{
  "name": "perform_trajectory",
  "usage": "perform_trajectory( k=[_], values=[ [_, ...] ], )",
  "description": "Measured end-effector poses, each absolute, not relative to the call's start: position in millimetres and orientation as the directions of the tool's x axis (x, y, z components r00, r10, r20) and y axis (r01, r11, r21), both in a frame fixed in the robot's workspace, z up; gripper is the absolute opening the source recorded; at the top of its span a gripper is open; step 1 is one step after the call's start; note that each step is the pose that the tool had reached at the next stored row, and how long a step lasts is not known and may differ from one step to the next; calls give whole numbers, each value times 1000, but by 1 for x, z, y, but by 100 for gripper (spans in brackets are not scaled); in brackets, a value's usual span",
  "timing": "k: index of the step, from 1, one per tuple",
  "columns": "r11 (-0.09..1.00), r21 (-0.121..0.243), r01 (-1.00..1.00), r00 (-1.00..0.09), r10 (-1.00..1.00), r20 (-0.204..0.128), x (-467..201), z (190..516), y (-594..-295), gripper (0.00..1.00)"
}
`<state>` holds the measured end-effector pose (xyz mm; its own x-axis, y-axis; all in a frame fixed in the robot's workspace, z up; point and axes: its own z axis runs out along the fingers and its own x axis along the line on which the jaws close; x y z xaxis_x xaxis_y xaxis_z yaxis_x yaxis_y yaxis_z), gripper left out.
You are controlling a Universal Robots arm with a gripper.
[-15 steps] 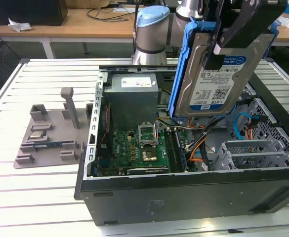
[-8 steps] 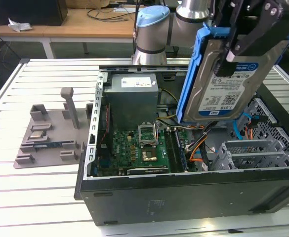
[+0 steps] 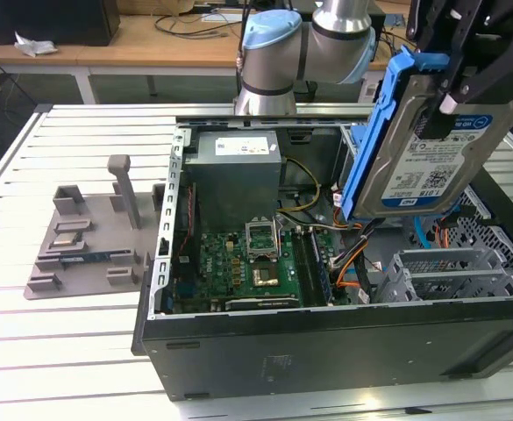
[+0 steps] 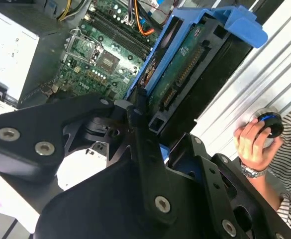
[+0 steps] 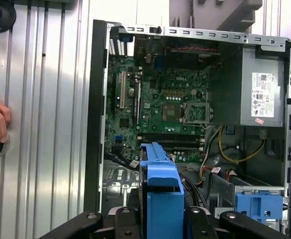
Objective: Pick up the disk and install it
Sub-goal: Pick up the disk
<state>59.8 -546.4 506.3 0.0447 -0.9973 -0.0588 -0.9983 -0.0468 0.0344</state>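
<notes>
The disk (image 3: 431,145) is a silver hard drive with a blue-and-white label and blue plastic rails. It hangs tilted, nearly on edge, above the exterior view's right side of the open computer case (image 3: 265,351). My gripper (image 3: 456,83) is shut on its upper part, black fingers (image 3: 480,74) clamping both faces. In the second wrist view the disk (image 4: 185,64) shows its green circuit-board underside between the rails, with my gripper (image 4: 155,132) holding its near end. In the first wrist view its blue rail (image 5: 160,194) runs between the fingers, over the case's interior.
Inside the case lie the green motherboard (image 3: 238,263), a grey power supply box (image 3: 234,175), orange and yellow cables, and a metal drive cage (image 3: 453,272). A blue latch piece (image 5: 257,206) sits in the case. A grey fixture (image 3: 89,237) stands on the slatted table. A person's hand (image 4: 252,144) rests at the table edge.
</notes>
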Motion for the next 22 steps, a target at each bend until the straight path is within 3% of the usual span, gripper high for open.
perform_trajectory(
  k=[16, 22],
  values=[
    [-47, 34, -998, 45, -997, -59, 93, 498, -546, 37],
    [-47, 34, -998, 45, -997, -59, 106, 479, -546, 37]
  ],
)
